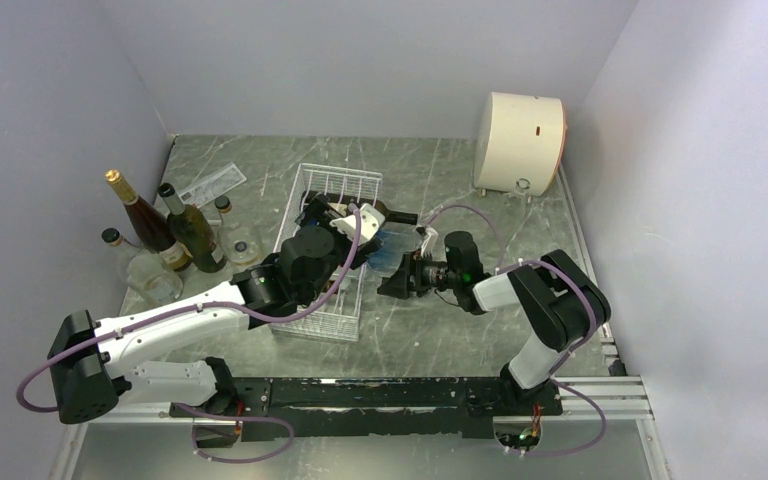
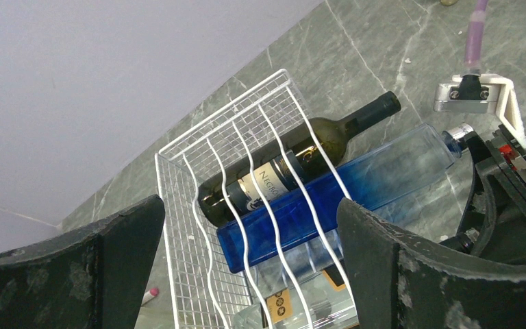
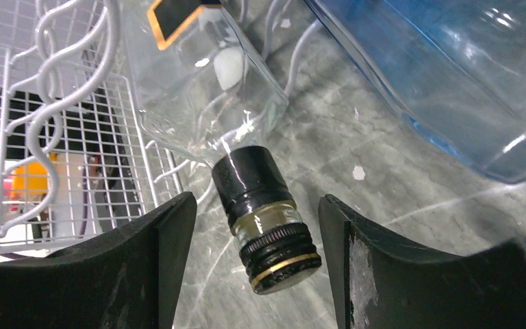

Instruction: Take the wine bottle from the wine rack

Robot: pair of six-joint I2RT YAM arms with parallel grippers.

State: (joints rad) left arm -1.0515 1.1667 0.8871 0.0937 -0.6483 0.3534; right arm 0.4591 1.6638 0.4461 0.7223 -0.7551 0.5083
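The white wire wine rack (image 1: pixel 310 190) lies mid-table and holds three lying bottles: a dark green labelled wine bottle (image 2: pixel 294 168), a blue bottle (image 2: pixel 377 181) and a clear bottle (image 2: pixel 315 291). Their necks stick out over the rack's right side. My left gripper (image 2: pixel 246 274) is open and empty above the rack, over the bottles' bases; it also shows in the top view (image 1: pixel 352 222). My right gripper (image 3: pixel 257 274) is open beside the rack, its fingers (image 3: pixel 397 274) on either side of the clear bottle's black-capped neck (image 3: pixel 264 205), with gaps on both sides.
A cream cylindrical drum (image 1: pixel 520 143) lies at the back right. Several upright bottles (image 1: pixel 165 235) and a paper card (image 1: pixel 212 185) stand at the left by the wall. A small pink item (image 2: pixel 149 296) lies on the marble table beside the rack. Walls close three sides.
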